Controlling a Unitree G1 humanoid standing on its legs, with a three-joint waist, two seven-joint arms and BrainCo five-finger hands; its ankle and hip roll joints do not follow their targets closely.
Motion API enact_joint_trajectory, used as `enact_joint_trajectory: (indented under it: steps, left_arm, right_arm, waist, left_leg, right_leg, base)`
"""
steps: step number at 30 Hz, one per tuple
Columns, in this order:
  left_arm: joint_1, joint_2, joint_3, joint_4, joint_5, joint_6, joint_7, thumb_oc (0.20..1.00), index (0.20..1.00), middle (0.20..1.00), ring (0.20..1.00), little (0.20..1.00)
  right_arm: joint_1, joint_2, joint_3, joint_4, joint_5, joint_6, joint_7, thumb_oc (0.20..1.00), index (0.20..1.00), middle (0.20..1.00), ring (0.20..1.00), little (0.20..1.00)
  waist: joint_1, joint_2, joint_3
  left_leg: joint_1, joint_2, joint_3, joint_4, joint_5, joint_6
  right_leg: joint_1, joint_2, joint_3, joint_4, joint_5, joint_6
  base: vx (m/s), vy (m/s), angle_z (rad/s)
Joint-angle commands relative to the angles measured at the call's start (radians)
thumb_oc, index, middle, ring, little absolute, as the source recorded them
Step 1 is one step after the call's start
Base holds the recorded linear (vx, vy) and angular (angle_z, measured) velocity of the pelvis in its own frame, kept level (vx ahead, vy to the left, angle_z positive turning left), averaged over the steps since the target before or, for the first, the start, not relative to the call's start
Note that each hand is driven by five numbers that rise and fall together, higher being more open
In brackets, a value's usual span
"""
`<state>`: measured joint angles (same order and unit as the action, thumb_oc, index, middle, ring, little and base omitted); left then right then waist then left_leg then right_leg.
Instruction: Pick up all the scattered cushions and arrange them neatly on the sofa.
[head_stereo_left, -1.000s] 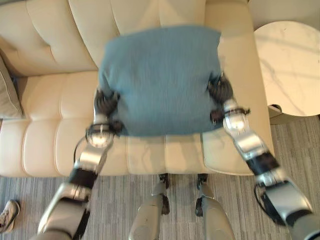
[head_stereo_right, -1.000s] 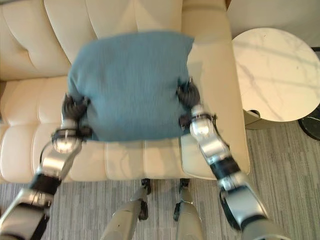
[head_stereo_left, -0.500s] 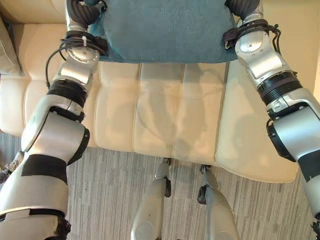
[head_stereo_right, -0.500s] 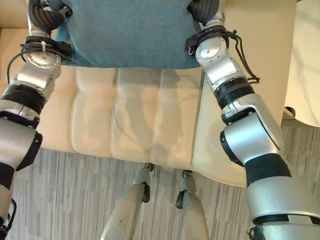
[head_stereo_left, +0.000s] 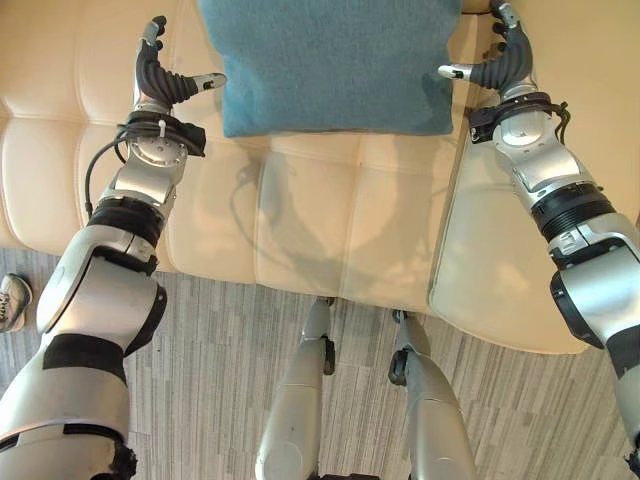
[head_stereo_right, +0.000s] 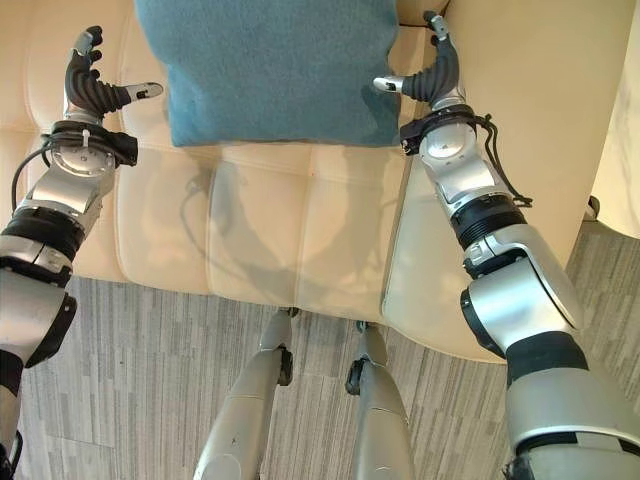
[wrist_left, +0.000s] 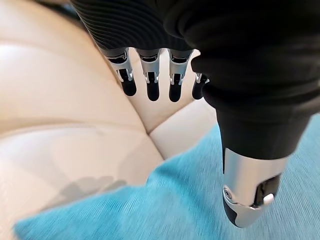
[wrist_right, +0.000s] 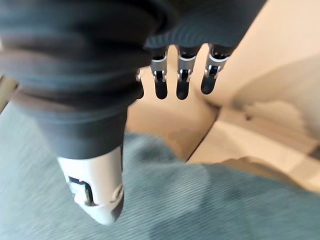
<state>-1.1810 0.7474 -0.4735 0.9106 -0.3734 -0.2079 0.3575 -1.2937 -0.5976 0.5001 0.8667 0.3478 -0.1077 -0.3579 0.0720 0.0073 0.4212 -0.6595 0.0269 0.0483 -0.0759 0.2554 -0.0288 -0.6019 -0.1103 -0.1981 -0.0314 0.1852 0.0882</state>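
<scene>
A: Cushion (head_stereo_left: 335, 65) first: where is it?

B: The blue cushion leans upright against the cream sofa's backrest, on the seat toward the back edge and nearer the sofa's right end. Its near edge runs roughly square with the seat's front edge.

A: And the hands?

B: The left hand (head_stereo_left: 160, 80) stands just beside the cushion's left edge, fingers straight and thumb spread toward the fabric, gripping nothing. The right hand (head_stereo_left: 500, 65) mirrors it at the right edge, also released. In the wrist views, each thumb hangs over blue cloth while the fingers reach past it over bare upholstery.

A: So the cushion is let go?

B: As far as I can judge, yes. Neither hand curls round anything.

A: What could go wrong from here?

B: A thumb is close to the fabric on each side. If a hand pulls away along a slanted path, a tip could catch the weave and drag a corner, skewing the cushion. It is soft, so any brush would also dent or rumple it. I would also watch the right arm near the sofa's right armrest (head_stereo_left: 600, 120); a wide sweep could bump it and jolt the seat.

A: Anything else nearby?

B: A shoe (head_stereo_left: 12, 300) on the floor (head_stereo_left: 200, 340) by the sofa's left front.
</scene>
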Motion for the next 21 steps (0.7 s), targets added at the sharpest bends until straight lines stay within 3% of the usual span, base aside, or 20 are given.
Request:
enact_joint_trajectory:
  steps: [1, 2, 3, 4, 6, 8, 9, 10, 11, 12, 13, 17, 21]
  left_arm:
    - [0.091, 0.064, 0.110, -0.166, -0.007, -0.095, 0.041, 1.000, 1.000, 1.000, 1.000, 1.000]
    - [0.101, 0.063, 0.115, -0.174, -0.004, -0.092, 0.043, 1.000, 1.000, 1.000, 1.000, 1.000]
    - [0.272, 0.060, 0.206, -0.331, -0.007, -0.112, 0.023, 1.000, 1.000, 1.000, 1.000, 1.000]
    - [0.283, 0.059, 0.210, -0.339, -0.004, -0.109, 0.024, 1.000, 1.000, 1.000, 1.000, 1.000]
    - [0.556, 0.006, 0.340, -0.497, 0.000, -0.106, -0.042, 1.000, 1.000, 1.000, 1.000, 1.000]
    - [0.654, -0.019, 0.376, -0.545, 0.009, -0.097, -0.064, 1.000, 1.000, 1.000, 1.000, 1.000]
    - [0.854, -0.074, 0.446, -0.617, 0.015, -0.081, -0.130, 1.000, 1.000, 1.000, 1.000, 1.000]
    - [0.860, -0.075, 0.447, -0.621, 0.015, -0.079, -0.130, 1.000, 1.000, 1.000, 1.000, 1.000]
    - [1.013, -0.119, 0.503, -0.661, 0.024, -0.052, -0.187, 1.000, 1.000, 1.000, 1.000, 1.000]
    - [1.017, -0.119, 0.504, -0.665, 0.024, -0.050, -0.187, 1.000, 1.000, 1.000, 1.000, 1.000]
    - [1.167, -0.157, 0.551, -0.658, 0.028, -0.026, -0.244, 1.000, 1.000, 1.000, 1.000, 1.000]
    - [1.351, -0.239, 0.596, -0.571, 0.057, 0.028, -0.318, 1.000, 1.000, 1.000, 1.000, 1.000]
    - [1.425, -0.269, 0.592, -0.476, 0.126, 0.056, -0.342, 1.000, 1.000, 1.000, 1.000, 1.000]
  right_arm:
    - [0.081, -0.048, -0.067, -0.168, -0.024, -0.056, -0.017, 1.000, 1.000, 1.000, 1.000, 1.000]
    - [0.088, -0.047, -0.067, -0.174, -0.026, -0.053, -0.018, 1.000, 1.000, 1.000, 1.000, 1.000]
    - [0.242, -0.075, -0.141, -0.328, -0.074, -0.056, 0.000, 1.000, 1.000, 1.000, 1.000, 1.000]
    - [0.252, -0.074, -0.143, -0.336, -0.077, -0.053, -0.001, 1.000, 1.000, 1.000, 1.000, 1.000]
    - [0.559, -0.084, -0.279, -0.534, -0.146, -0.064, 0.063, 1.000, 1.000, 1.000, 1.000, 1.000]
    - [0.681, -0.065, -0.330, -0.599, -0.156, -0.065, 0.092, 1.000, 1.000, 1.000, 1.000, 1.000]
    - [0.911, -0.014, -0.416, -0.699, -0.155, -0.083, 0.164, 1.000, 1.000, 1.000, 1.000, 1.000]
    - [0.917, -0.013, -0.418, -0.704, -0.156, -0.081, 0.164, 1.000, 1.000, 1.000, 1.000, 1.000]
    - [1.090, 0.035, -0.473, -0.752, -0.151, -0.079, 0.229, 1.000, 1.000, 1.000, 1.000, 1.000]
    - [1.095, 0.036, -0.474, -0.756, -0.151, -0.077, 0.230, 1.000, 1.000, 1.000, 1.000, 1.000]
    - [1.251, 0.086, -0.518, -0.745, -0.126, -0.076, 0.296, 1.000, 1.000, 1.000, 1.000, 1.000]
    - [1.439, 0.154, -0.535, -0.642, -0.162, -0.042, 0.384, 1.000, 1.000, 1.000, 1.000, 1.000]
    - [1.489, 0.185, -0.513, -0.486, -0.229, -0.013, 0.398, 1.000, 1.000, 1.000, 1.000, 1.000]
  waist:
    - [0.013, -0.032, -0.013]
    - [0.012, -0.031, -0.015]
    - [0.007, -0.034, -0.024]
    - [0.007, -0.033, -0.026]
    - [-0.006, -0.041, -0.058]
    - [-0.010, -0.046, -0.073]
    - [-0.022, -0.064, -0.100]
    - [-0.022, -0.065, -0.103]
    - [-0.033, -0.079, -0.136]
    - [-0.034, -0.080, -0.140]
    - [-0.047, -0.090, -0.175]
    - [-0.075, -0.105, -0.231]
    - [-0.090, -0.112, -0.263]
  left_leg:
    - [0.059, 0.015, 0.038, -0.011, -0.081, -0.124]
    - [0.062, 0.016, 0.038, -0.011, -0.082, -0.124]
    - [0.103, 0.016, 0.040, -0.011, -0.093, -0.123]
    - [0.107, 0.016, 0.040, -0.011, -0.094, -0.123]
    - [0.186, 0.019, 0.047, -0.011, -0.122, -0.115]
    - [0.212, 0.021, 0.051, -0.011, -0.127, -0.111]
    - [0.285, 0.026, 0.061, -0.011, -0.158, -0.099]
    - [0.284, 0.025, 0.061, -0.011, -0.154, -0.098]
    - [0.342, 0.029, 0.071, -0.011, -0.176, -0.088]
    - [0.338, 0.028, 0.071, -0.011, -0.172, -0.087]
    - [0.402, 0.031, 0.084, -0.011, -0.191, -0.073]
    - [0.500, 0.029, 0.111, 0.011, -0.232, -0.045]
    - [0.562, 0.024, 0.137, 0.017, -0.253, -0.031]
  right_leg:
    - [0.010, -0.072, 0.060, 0.018, -0.037, 0.111]
    - [0.013, -0.072, 0.060, 0.017, -0.037, 0.111]
    - [0.055, -0.068, 0.057, 0.017, -0.046, 0.106]
    - [0.059, -0.068, 0.057, 0.015, -0.046, 0.106]
    - [0.131, -0.068, 0.052, 0.014, -0.060, 0.101]
    - [0.157, -0.070, 0.047, 0.010, -0.057, 0.101]
    - [0.224, -0.069, 0.041, 0.002, -0.069, 0.102]
    - [0.224, -0.070, 0.041, -0.001, -0.065, 0.102]
    - [0.280, -0.070, 0.040, -0.011, -0.074, 0.105]
    - [0.278, -0.071, 0.040, -0.013, -0.070, 0.104]
    - [0.331, -0.072, 0.043, -0.019, -0.073, 0.110]
    - [0.405, -0.065, 0.070, -0.017, -0.082, 0.113]
    - [0.433, -0.061, 0.103, -0.014, -0.060, 0.122]
  base:
    - [-0.02, 0.006, -0.14]
    - [0.00, 0.012, -0.13]
    - [0.01, 0.004, -0.08]
    - [0.03, 0.019, -0.06]
    - [0.07, 0.013, 0.01]
    - [0.08, 0.010, 0.03]
    - [0.08, 0.018, -0.04]
    - [0.18, 0.026, -0.09]
    - [0.08, 0.013, -0.11]
    - [0.17, 0.066, -0.25]
    - [0.10, 0.073, -0.33]
    - [0.05, 0.094, -0.29]
    - [-0.02, 0.113, -0.38]
